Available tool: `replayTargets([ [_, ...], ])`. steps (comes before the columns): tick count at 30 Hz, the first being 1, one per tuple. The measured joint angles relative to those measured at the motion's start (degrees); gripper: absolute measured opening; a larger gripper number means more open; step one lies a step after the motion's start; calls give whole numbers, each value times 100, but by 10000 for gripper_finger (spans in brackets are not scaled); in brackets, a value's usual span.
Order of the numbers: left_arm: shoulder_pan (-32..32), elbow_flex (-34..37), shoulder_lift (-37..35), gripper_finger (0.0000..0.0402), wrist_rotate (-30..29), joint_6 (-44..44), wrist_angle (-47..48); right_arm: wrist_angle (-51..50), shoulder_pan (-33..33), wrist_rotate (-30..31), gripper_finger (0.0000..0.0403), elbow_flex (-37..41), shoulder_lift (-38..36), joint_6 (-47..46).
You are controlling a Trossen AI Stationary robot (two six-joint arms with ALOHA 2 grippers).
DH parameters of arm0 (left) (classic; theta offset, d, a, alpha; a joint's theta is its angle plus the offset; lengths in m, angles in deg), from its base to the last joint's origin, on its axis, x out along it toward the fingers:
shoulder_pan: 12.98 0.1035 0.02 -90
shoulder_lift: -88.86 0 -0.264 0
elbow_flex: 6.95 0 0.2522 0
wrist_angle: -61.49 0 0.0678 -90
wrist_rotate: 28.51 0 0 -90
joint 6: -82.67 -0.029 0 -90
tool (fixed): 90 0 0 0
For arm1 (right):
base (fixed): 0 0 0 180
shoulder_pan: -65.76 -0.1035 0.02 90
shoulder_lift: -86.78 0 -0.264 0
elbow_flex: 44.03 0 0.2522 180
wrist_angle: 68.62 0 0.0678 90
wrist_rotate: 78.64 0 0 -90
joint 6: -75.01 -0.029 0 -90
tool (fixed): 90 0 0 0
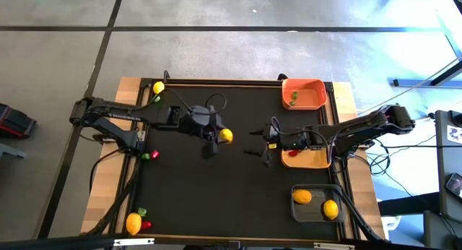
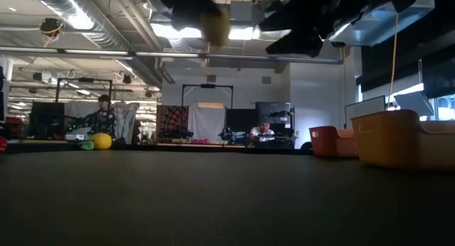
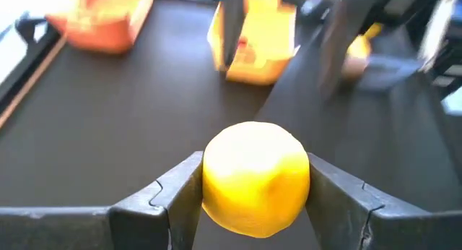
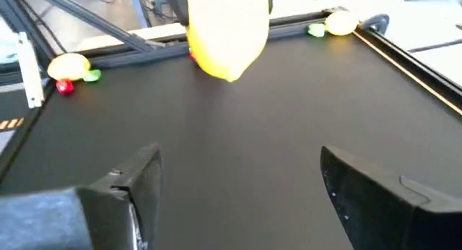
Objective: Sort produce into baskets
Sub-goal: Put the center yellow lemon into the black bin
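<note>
1. High view, baskets: the orange basket (image 1: 304,93) sits at the far right corner of the mat, the yellow-tan basket (image 1: 307,158) lies right of centre under the right arm, and the dark basket (image 1: 315,203) occupies the near right corner.
2. Sorted so far: the dark basket holds two lemons (image 1: 302,196); two small green pieces lie in the orange basket; a red piece (image 1: 293,153) shows in the yellow-tan basket.
3. In transit: the left gripper (image 1: 219,136) is clamped on a lemon (image 1: 226,136) and holds it above the middle of the mat. The left wrist view shows both fingers (image 3: 177,199) pressed against the fruit's sides.
4. Right gripper (image 1: 264,143): jaws spread wide, nothing between them, positioned mid-mat facing the carried lemon, just beside the yellow-tan basket.
5. Remaining on the left side: a lemon with a green piece (image 1: 158,88) at the far corner, a red-and-green pair (image 1: 150,155) at the mat's left edge, and a lemon, green and red cluster (image 1: 137,222) at the near corner.
6. Assessment: roughly one third complete; the carried lemon likely belongs in the dark basket.
</note>
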Motion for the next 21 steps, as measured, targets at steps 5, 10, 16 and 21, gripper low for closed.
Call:
replayTargets([
  [5, -111, 1, 53, 205, 11, -125, -875, 703, 0, -198, 293, 2, 291, 268],
  [10, -173, 5, 127, 205, 13, -145, -1267, 1364, 0, -330, 274, 2, 490, 438],
  [16, -229, 6, 179, 205, 29, -146, -1428, 1908, 0, -330, 234, 2, 518, 716],
  [21, -222, 6, 182, 205, 33, -144, -1517, 2142, 0, -332, 192, 2, 518, 879],
])
